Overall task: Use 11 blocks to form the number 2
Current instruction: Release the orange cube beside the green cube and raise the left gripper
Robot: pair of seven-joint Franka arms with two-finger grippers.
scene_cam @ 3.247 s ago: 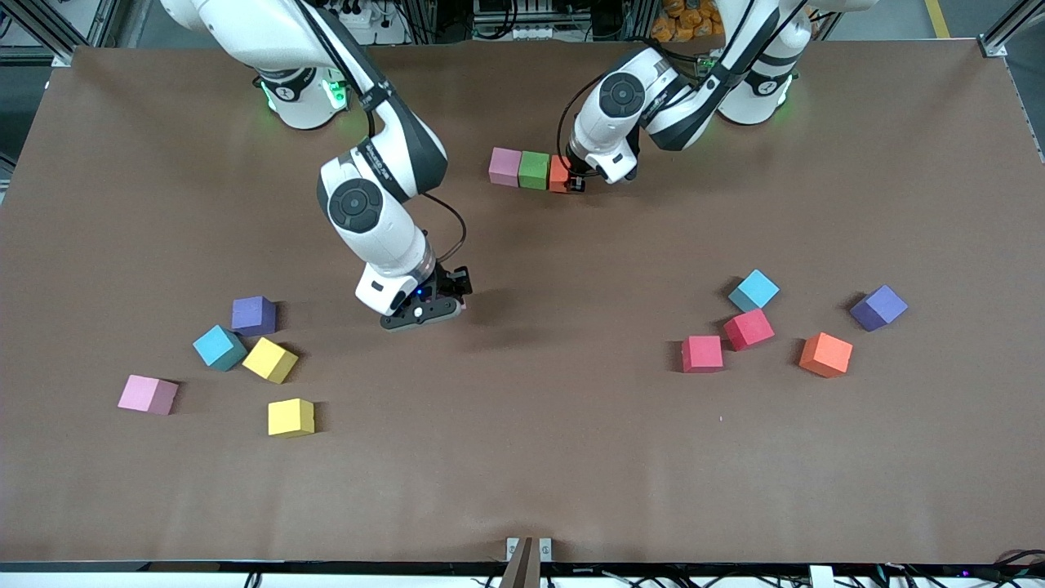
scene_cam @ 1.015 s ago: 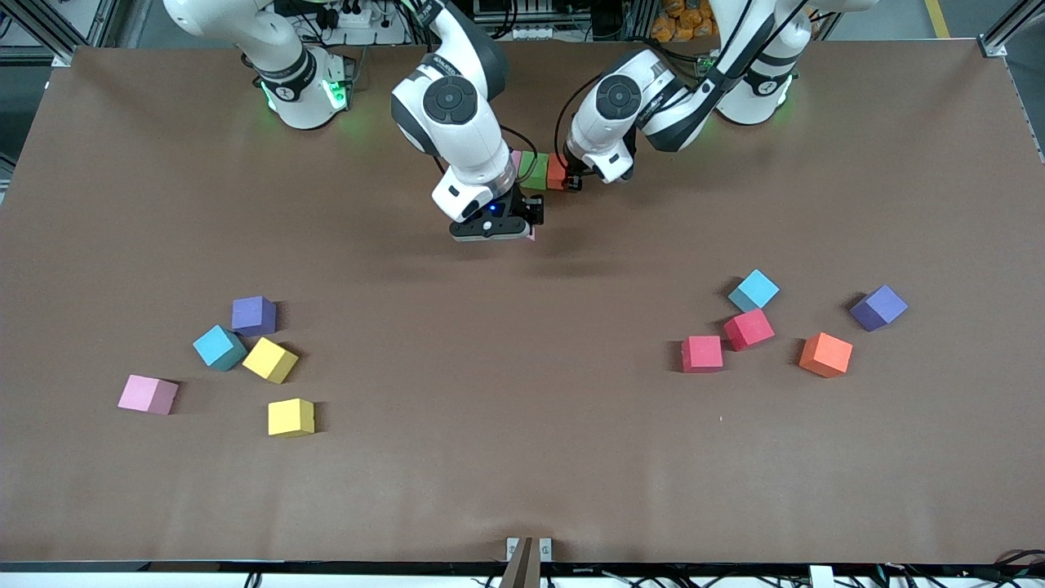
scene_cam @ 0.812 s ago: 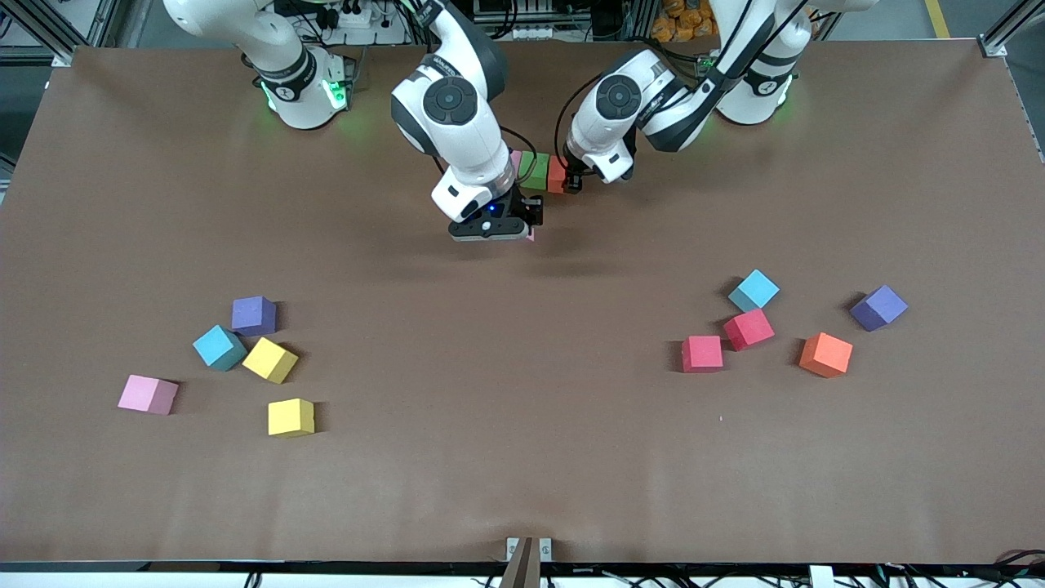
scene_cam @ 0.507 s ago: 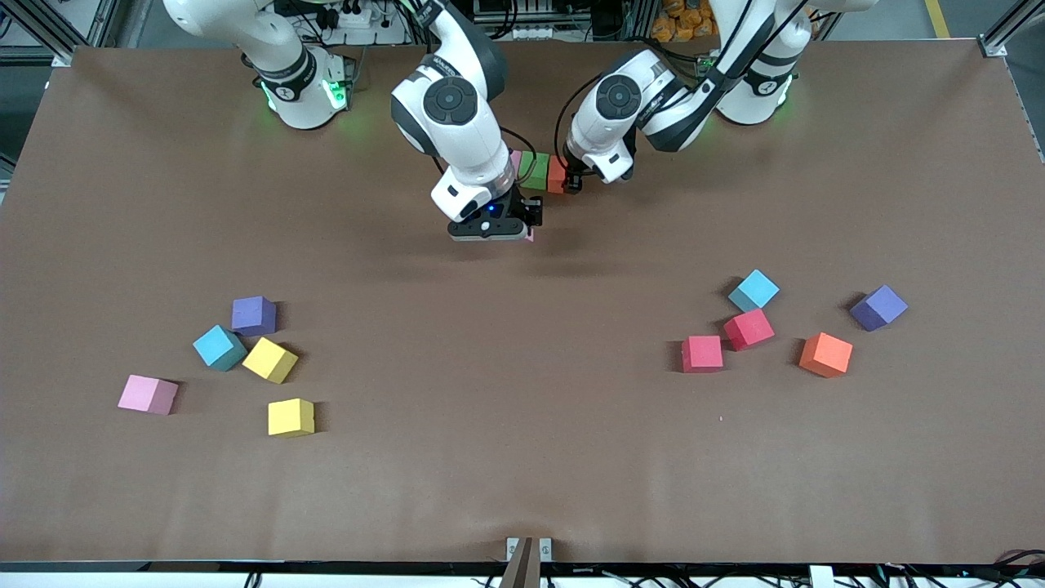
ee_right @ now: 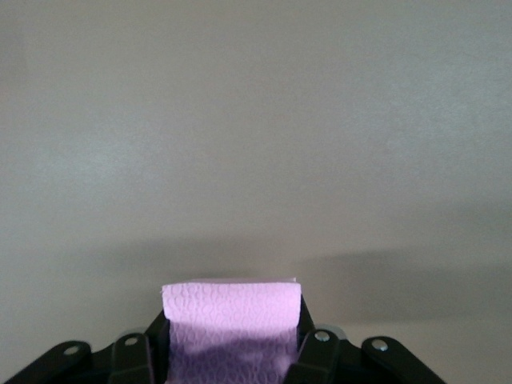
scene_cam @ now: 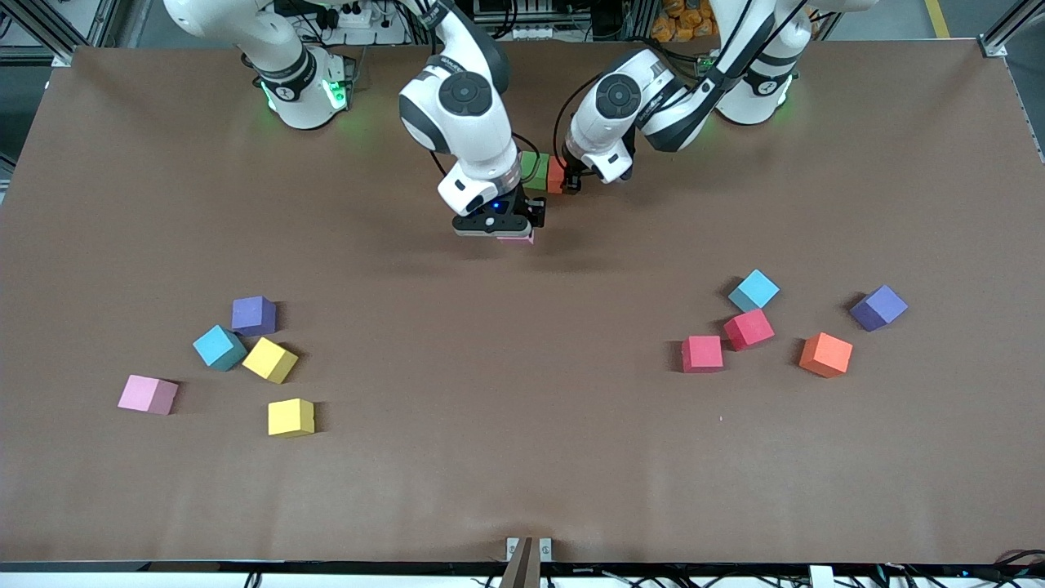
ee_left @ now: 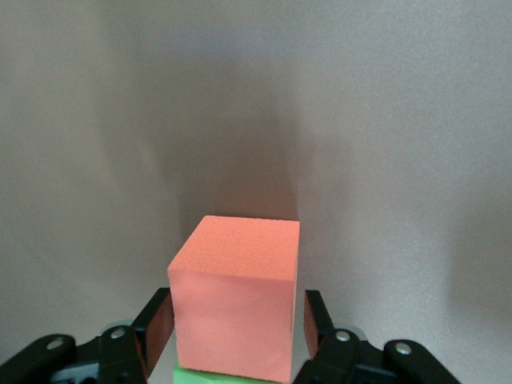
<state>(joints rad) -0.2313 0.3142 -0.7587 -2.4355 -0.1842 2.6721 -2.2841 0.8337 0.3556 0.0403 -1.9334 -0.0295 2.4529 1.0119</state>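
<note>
A green block (scene_cam: 535, 170) and an orange block (scene_cam: 556, 174) lie in a row near the arms' bases. My left gripper (scene_cam: 571, 181) straddles the orange block (ee_left: 236, 308); its fingers (ee_left: 316, 324) stand slightly apart from the block's sides, so it is open. The green block (ee_left: 200, 376) shows just under it. My right gripper (scene_cam: 514, 229) is shut on a pink block (scene_cam: 517, 238) over the table beside the row. In the right wrist view the pink block (ee_right: 232, 320) fills the right gripper (ee_right: 232, 336). The right arm hides the row's end toward its base.
Toward the right arm's end lie purple (scene_cam: 253, 315), blue (scene_cam: 219, 347), two yellow (scene_cam: 270, 360) (scene_cam: 291, 417) and pink (scene_cam: 147, 394) blocks. Toward the left arm's end lie blue (scene_cam: 753, 290), two red (scene_cam: 749, 328) (scene_cam: 702, 354), orange (scene_cam: 825, 354) and purple (scene_cam: 878, 307) blocks.
My right arm came from mid-table to the row with the pink block, then crept slightly toward the left arm's end. My left gripper stayed at the orange block, its jaws easing apart a little.
</note>
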